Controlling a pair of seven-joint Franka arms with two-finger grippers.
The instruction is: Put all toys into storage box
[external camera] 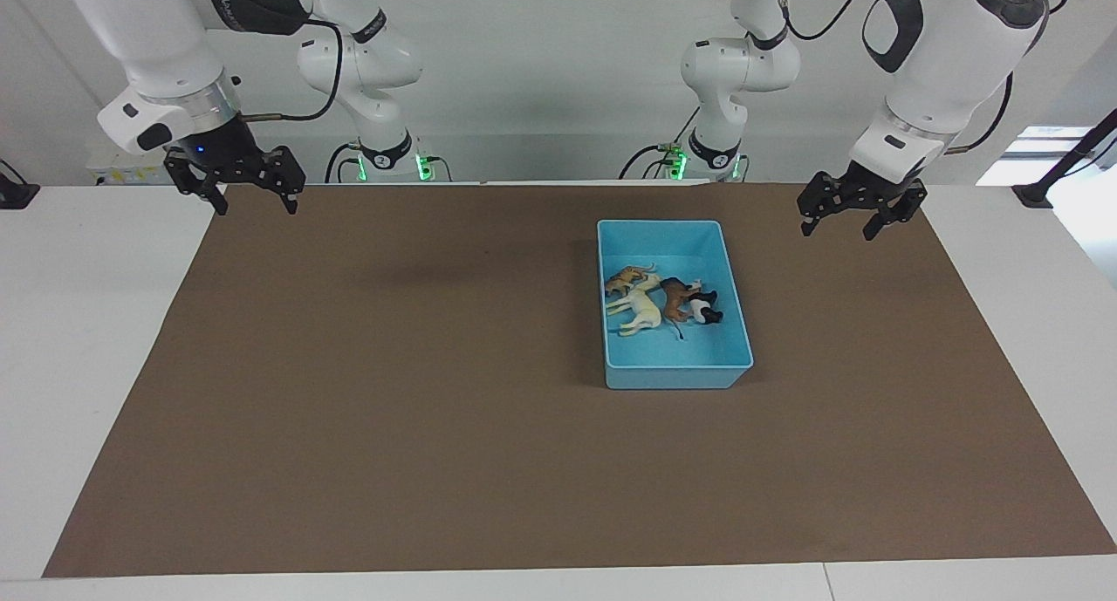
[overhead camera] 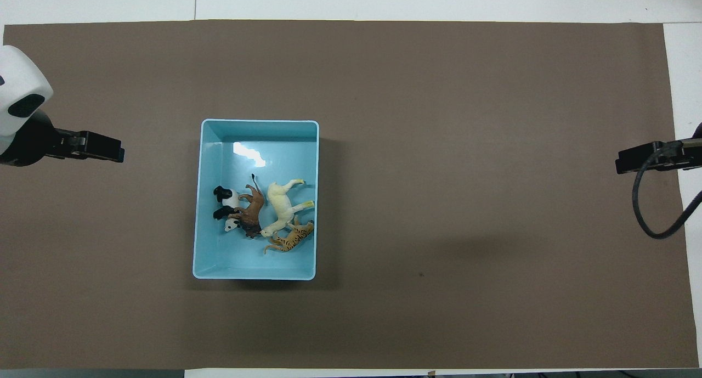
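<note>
The light blue storage box (external camera: 659,224) (overhead camera: 259,122) stands on the brown mat, toward the left arm's end of the table. Four toys lie in it, bunched together: a tan big cat (external camera: 623,280) (overhead camera: 290,240), a cream long-necked animal (external camera: 639,309) (overhead camera: 279,205), a brown maned one (external camera: 674,300) (overhead camera: 251,210) and a panda (external camera: 703,308) (overhead camera: 227,205). My left gripper (external camera: 838,230) (overhead camera: 107,150) hangs open and empty over the mat beside the box, apart from it. My right gripper (external camera: 257,207) (overhead camera: 628,161) hangs open and empty over the mat's edge at the right arm's end.
The brown mat (external camera: 393,392) covers most of the white table (external camera: 87,322). A black cable (overhead camera: 652,224) loops down from the right wrist. A black stand foot (external camera: 1037,195) sits on the table corner at the left arm's end.
</note>
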